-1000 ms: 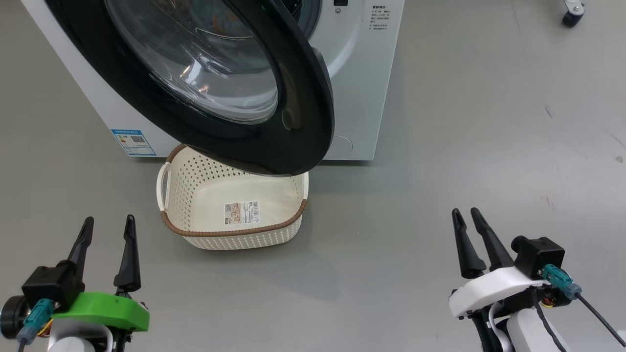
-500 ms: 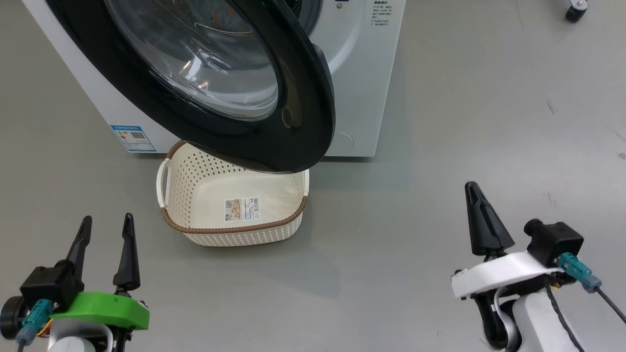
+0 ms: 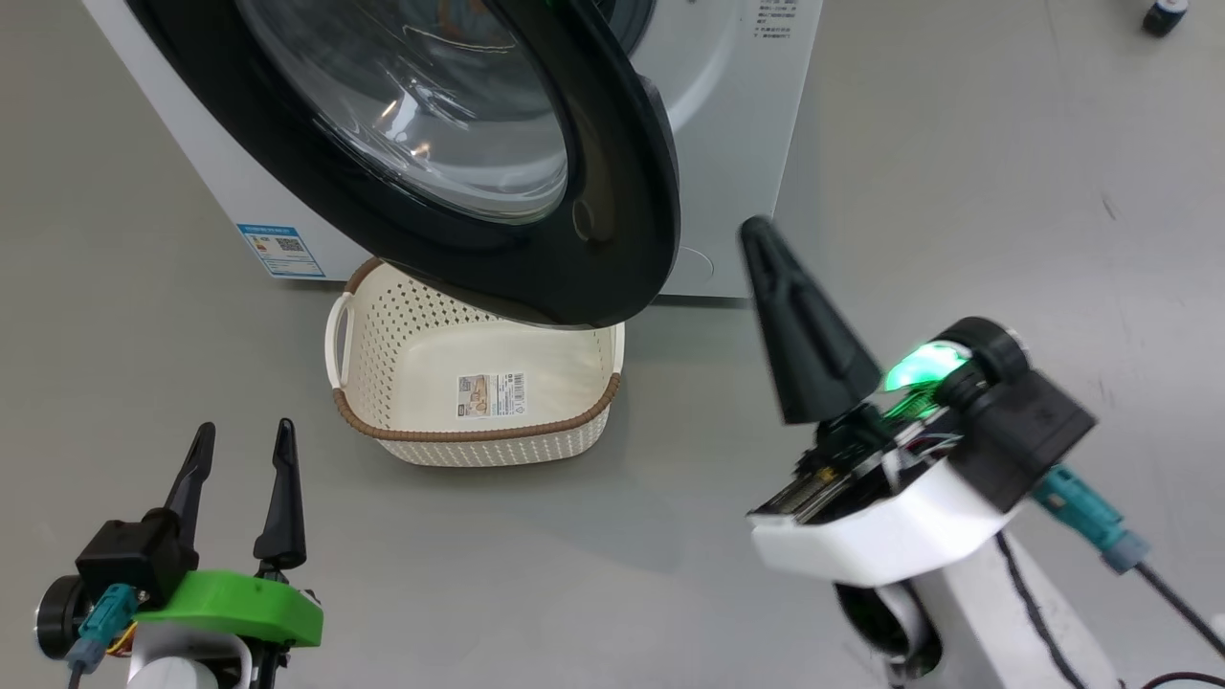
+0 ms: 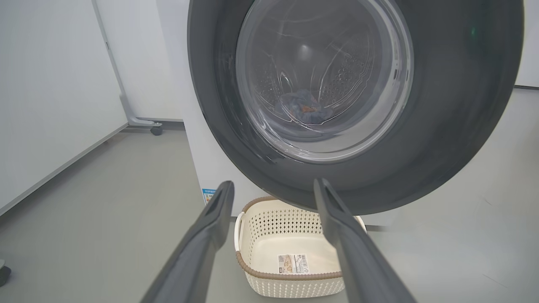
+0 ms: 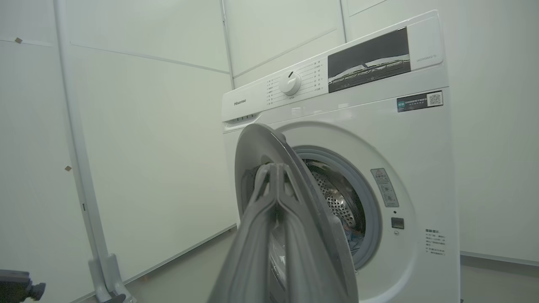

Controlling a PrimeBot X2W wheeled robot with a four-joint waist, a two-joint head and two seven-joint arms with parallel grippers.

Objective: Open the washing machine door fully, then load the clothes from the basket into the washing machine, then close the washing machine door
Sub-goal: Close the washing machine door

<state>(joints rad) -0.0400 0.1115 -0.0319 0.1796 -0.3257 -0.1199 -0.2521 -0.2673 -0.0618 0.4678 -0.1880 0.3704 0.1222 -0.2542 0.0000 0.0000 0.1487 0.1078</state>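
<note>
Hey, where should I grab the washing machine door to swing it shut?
Probably take the washing machine door at its free edge, by the oval recess, coming from the robot's right. That edge stands out from the washing machine, above the basket, with open floor beside it.

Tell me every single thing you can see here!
washing machine: one, white, behind the basket
washing machine door: one, glossy black with clear glass, standing open above the basket
clothes: one bundle, blue with an orange bit, inside the machine, seen through the door glass
basket: one, cream with a brown rim, on the floor
label: one, white, on the basket's bottom
sticker: one, blue, low on the machine's front
floor: one, grey, all around
left gripper: one, dark fingers, green mount, lower left, open
right gripper: one, dark fingers, white mount, lower right, shut
</note>
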